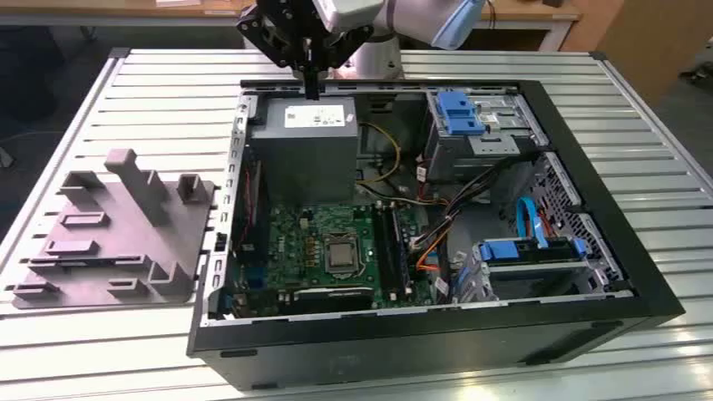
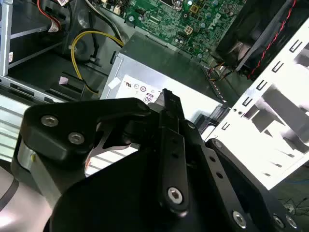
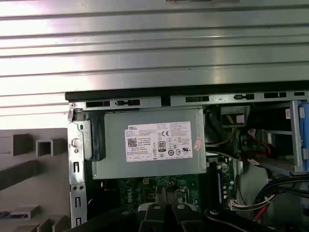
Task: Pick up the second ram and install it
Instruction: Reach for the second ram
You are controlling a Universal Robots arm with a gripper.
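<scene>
From my station the light seems to fall from above: in the exterior view the slatted metal table [image 1: 100,100] looks bright and pale, while the inside of the computer case [image 1: 423,334] is dim, with deep shadow beside the grey power-supply box [image 1: 300,138]. In the first wrist view the same table [image 3: 154,43] shines in broad bands of glare, almost white. In the second wrist view the pale perforated metal panel [image 2: 256,145] is washed out, and the black gripper [image 2: 169,99] before it is so dark that I read little detail on it
</scene>
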